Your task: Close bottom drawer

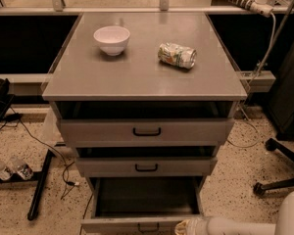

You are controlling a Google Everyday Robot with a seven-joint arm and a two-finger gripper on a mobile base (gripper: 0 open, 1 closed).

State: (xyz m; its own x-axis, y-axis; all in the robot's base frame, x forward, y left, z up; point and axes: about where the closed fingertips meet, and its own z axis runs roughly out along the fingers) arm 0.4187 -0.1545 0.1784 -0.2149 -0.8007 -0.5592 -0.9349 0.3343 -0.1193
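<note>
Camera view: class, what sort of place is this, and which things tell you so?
Probably a lab or workshop: a grey metal cabinet with its bottom drawer pulled out, loose cables on the speckled floor, and a power strip behind. The robot's gripper sits at the lower edge, by that drawer's front.

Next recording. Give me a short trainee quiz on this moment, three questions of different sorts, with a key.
1. True or false: the lowest grey metal drawer, the one with a small black bar handle, is fully shut.
2. What lies to the right of the white round bowl on the grey cabinet top?
A) a crushed metal can
B) a mug
C) a spoon
3. Short answer: where is the end effector?

Key
1. False: it is pulled out and its dark inside shows.
2. A.
3. At the bottom edge of the view, by the lowest drawer's front, just right of its handle.
</note>
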